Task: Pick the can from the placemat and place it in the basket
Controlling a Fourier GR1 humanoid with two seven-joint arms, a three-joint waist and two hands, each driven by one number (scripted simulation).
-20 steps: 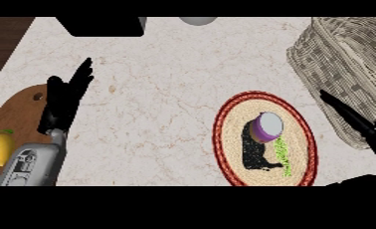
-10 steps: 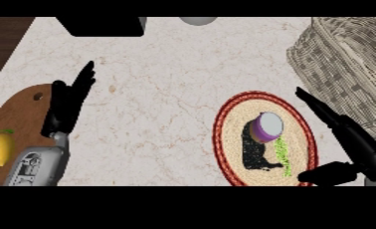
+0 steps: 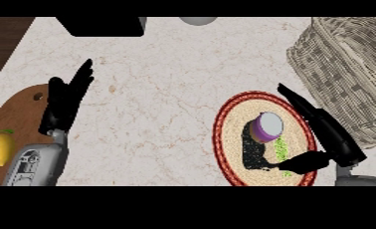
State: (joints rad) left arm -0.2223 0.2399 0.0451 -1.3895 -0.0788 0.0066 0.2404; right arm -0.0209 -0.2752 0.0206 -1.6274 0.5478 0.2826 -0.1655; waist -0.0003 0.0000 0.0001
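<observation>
Head view, looking steeply down on the marble tabletop (image 3: 169, 98). The can (image 3: 266, 126), purple-sided with a pale top, stands on the round woven placemat (image 3: 238, 173) with its red rim, a little above the mat's middle; its long axis appears upright, tilted slightly toward the lower left as seen from above, and a black design shows below it on the mat. The right robot hand (image 3: 323, 128) lies just to the right of the can, over the mat's right edge: its fingers are stretched straight toward the upper left and its thumb (image 3: 305, 162) juts out below the can, so the hand is spread wide and holds nothing. No contact with the can is visible. The can thus lies to the left of the palm, in the gap between fingers and thumb. The wicker basket (image 3: 345, 73) stands at the upper right, close behind this hand. The left robot hand (image 3: 66, 101) rests open, fingers up, at the left, well apart from the can. The right hand is plainly the nearer; the closing move would likely run leftward around the can.
</observation>
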